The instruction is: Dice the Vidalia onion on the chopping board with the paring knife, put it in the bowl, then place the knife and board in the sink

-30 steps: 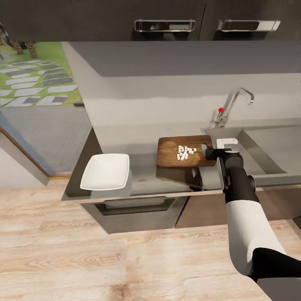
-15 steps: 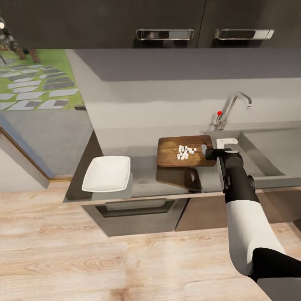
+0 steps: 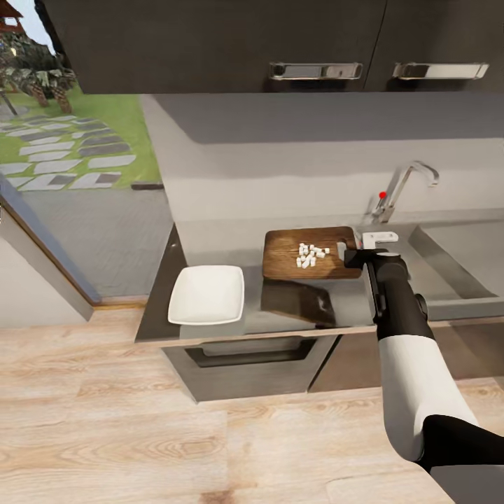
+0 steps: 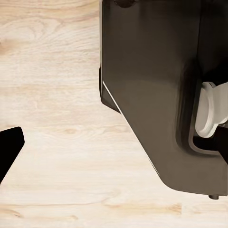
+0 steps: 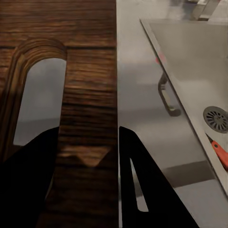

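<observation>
Right claw pinches the handle end of the rectangular brown wooden chopping board. In the right wrist view its two dark fingers sit either side of the wood strip between the slot handle and the board edge. The black-and-white right arm reaches over the front edge of the smooth grey counter.

The board is lifted above the counter and roughly level; its dark reflection lies on the surface below. A small pile of white diced onion pieces sits on the board near the slot end.

The grey steel sink is just beside the board's handle end, with a chrome tap with a red dot behind it. The right wrist view shows the basin with its round drain, and the red handle of the paring knife lying inside near the drain; part of its dark blade shows.

The shallow white squarish bowl rests on the counter near its front edge, well apart from the board, on the side away from the sink.

Dark wall cabinets with chrome handles hang above. Light wooden floor lies in front of the counter.

Left claw: two dark fingertips show at the left and right frame edges in the left wrist view, over the wooden floor and a dark part of the robot's body. They are spread wide apart.
</observation>
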### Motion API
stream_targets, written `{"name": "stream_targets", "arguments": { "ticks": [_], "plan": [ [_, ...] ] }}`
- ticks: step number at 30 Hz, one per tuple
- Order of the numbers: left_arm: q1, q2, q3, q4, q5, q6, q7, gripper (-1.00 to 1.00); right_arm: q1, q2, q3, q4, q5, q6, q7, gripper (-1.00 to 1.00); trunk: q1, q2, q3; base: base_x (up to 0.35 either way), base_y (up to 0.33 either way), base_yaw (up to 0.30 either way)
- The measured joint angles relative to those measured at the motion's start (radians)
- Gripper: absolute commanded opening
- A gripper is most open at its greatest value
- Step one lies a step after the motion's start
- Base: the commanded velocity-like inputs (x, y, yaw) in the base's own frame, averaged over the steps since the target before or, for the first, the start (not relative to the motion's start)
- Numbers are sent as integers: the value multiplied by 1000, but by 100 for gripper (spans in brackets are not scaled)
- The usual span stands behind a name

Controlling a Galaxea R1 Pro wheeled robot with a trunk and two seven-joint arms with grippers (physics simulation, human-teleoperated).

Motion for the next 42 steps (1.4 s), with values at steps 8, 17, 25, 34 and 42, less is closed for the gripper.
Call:
{"name": "stream_targets", "arguments": {
  "ticks": [8,17,25,34,42],
  "plan": [
    [0,-1,0,1,0,0,0,100,0,0,0,0,0,0,0,-100,0,0,13,-109,3,0],
    [0,-1,0,0,0,0,0,100,0,0,0,1,-1,0,0,-100,0,0,27,-239,131,0],
    [0,-1,0,0,0,0,0,100,0,0,1,1,-5,0,0,-100,0,0,39,-66,221,0],
    [0,-2,0,0,0,0,0,100,0,0,1,4,0,0,0,-100,0,0,53,-1,15,0],
    [0,-2,0,0,0,0,0,100,0,0,1,7,0,1,-1,-100,0,0,66,0,25,0]
  ]
}}
